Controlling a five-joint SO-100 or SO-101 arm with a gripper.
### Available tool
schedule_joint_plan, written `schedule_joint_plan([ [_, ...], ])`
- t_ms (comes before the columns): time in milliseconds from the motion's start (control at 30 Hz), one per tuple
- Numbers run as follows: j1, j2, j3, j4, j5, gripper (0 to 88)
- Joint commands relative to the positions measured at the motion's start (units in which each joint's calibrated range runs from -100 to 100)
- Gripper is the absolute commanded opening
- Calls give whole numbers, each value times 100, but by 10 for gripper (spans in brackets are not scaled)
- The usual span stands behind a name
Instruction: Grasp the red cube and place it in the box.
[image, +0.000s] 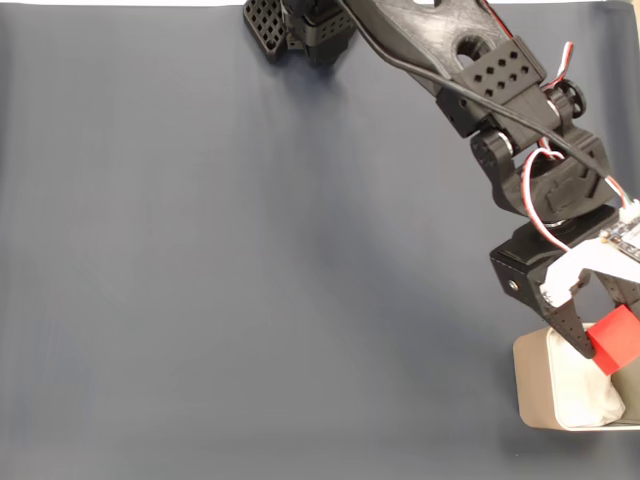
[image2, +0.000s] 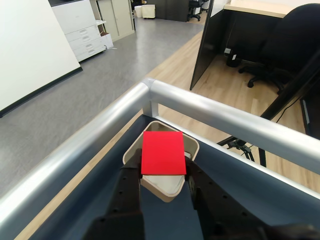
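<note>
Step in hand: carry/place. The gripper (image2: 162, 175) is pinching the red cube (image2: 163, 152), one finger each side, clear in the wrist view w/ the cube's flat red face held up between the black fingers. In the fixed view the cube (image: 615, 338) shows at the far right edge, partly cut off by the frame, held off the surface and hanging above the box (image: 540, 385).

The box sits at the lower right corner of the dark blue surface (image: 250, 260) in the fixed view, beige w/ rounded corners, white crumpled padding (image: 590, 390) inside. In the wrist view the box (image2: 131, 152) lies directly beyond and under the cube, close to the surface's corner where two metal rails (image2: 210, 112) meet; office floor and a chair lie beyond.

Judgement: grasp is done, transport approx. done; release is left. The cube looks lined up over the opening, though in the fixed view it seems nearer the box's right side, and that wall is cut off by the frame, so can't tell the margin there. Next move calls for a small drop toward the padding, then spreading the fingers so the cube falls in w/o clipping the thin wall.
</note>
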Motion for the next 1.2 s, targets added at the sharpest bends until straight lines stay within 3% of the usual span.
schedule_joint_plan([
  [0,-96,71,-536,-6,83,0],
  [1167,252,799,-946,-252,49,0],
])
